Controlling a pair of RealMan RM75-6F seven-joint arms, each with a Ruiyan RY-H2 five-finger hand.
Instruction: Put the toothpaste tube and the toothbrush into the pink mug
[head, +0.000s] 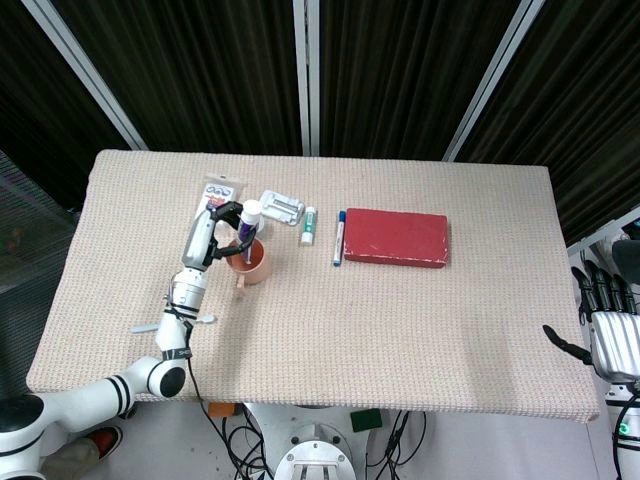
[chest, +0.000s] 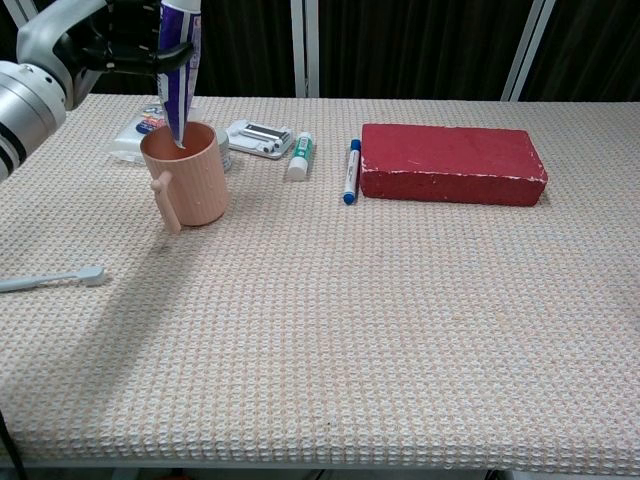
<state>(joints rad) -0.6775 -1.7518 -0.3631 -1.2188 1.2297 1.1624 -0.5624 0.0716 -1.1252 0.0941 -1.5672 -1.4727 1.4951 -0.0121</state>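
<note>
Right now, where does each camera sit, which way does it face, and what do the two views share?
Head view: high above the near table edge, looking steeply down; shows the left hand and arm, and the right hand off the table's right end.
Chest view: low at the near edge, looking across; only the left hand.
Shared: toothpaste tube, pink mug, toothbrush, red block.

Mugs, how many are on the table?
1. The pink mug stands on the table near its far left, beside the white packet. The left hand holds the toothpaste tube with its lower end in the mug's mouth.
</note>
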